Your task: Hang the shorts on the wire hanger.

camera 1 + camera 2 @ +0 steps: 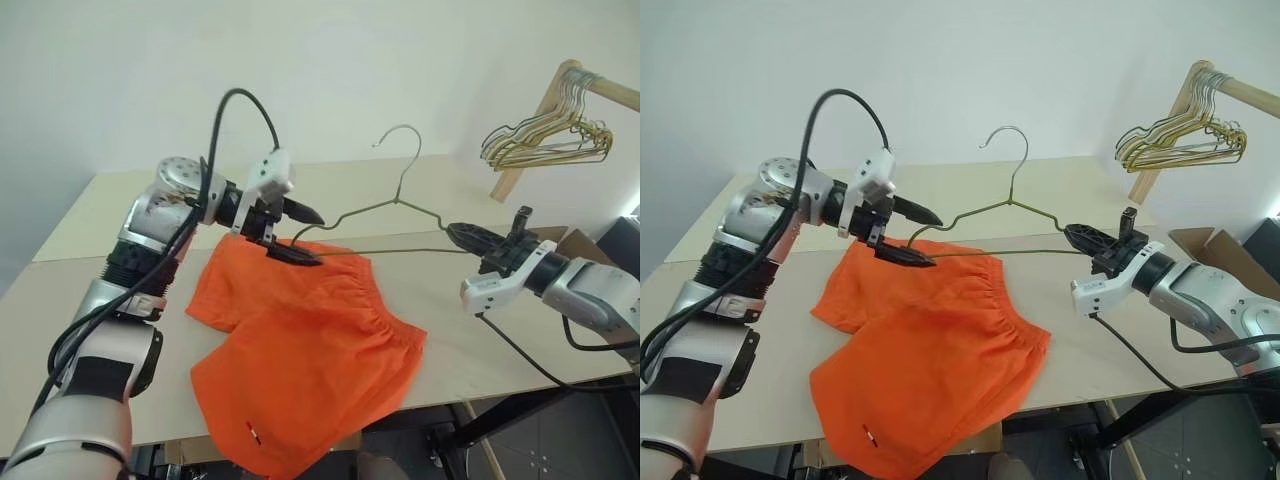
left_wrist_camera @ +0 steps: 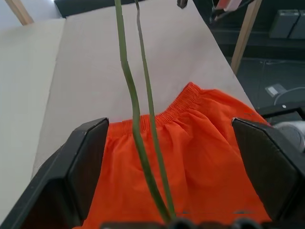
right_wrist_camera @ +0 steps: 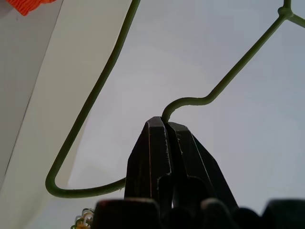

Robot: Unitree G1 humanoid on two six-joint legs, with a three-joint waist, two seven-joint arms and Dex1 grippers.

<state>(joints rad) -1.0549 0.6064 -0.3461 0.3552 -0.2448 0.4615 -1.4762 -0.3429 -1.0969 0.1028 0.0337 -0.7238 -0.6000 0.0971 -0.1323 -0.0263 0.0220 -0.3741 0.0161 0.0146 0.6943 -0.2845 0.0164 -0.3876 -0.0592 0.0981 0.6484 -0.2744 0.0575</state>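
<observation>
On the pale table (image 1: 440, 340) lie the shorts (image 1: 300, 350), flat. Above them I hold the wire hanger (image 1: 400, 215) upright — my right gripper (image 1: 462, 236) pinches its corner, my left gripper (image 1: 295, 232) stands open around the other end, ready to take.

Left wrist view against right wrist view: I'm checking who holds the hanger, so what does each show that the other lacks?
Left wrist: the left gripper open, the hanger's wires running between its fingers, above the shorts' waistband. Right wrist: the right gripper shut on the hanger's shoulder bend. Both share the hanger, the table and orange fabric.
</observation>
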